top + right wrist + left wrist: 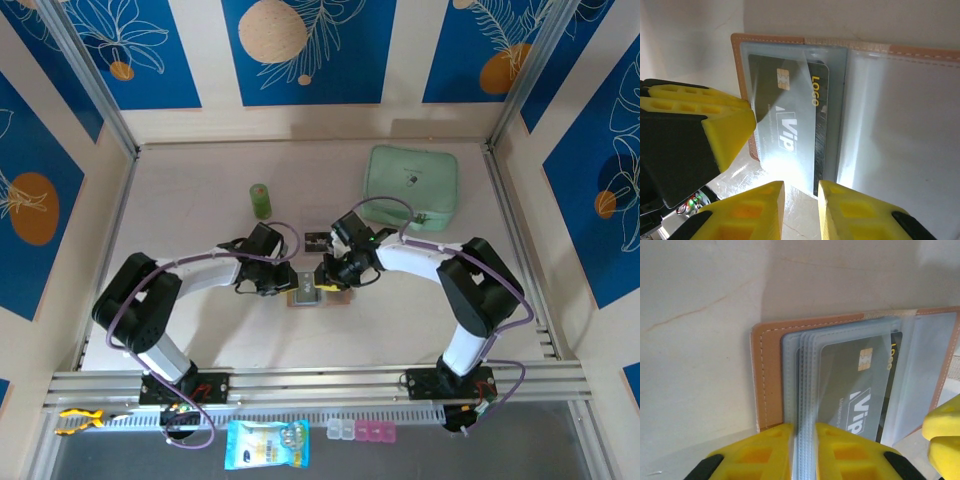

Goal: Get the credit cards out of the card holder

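Note:
The salmon-tan card holder (303,298) lies open on the table between both arms. Its leather edge (769,370) and clear sleeves show in the left wrist view. My left gripper (804,450) is partly open at the near edge of the stacked sleeves. A dark credit card (790,115) printed "Vip" sits inside a sleeve, and it also shows as a credit card (855,390) from the left wrist. My right gripper (800,210) is narrowly open just below the card's lower edge, with bare table between its fingers. A small dark card-like piece (318,240) lies behind the grippers.
A mint-green pouch (410,185) rests at the back right and a small green bottle (260,200) at the back left. The two grippers are nearly touching: my left finger (727,130) crowds the right wrist view. A snack packet (265,443) lies beyond the near rail.

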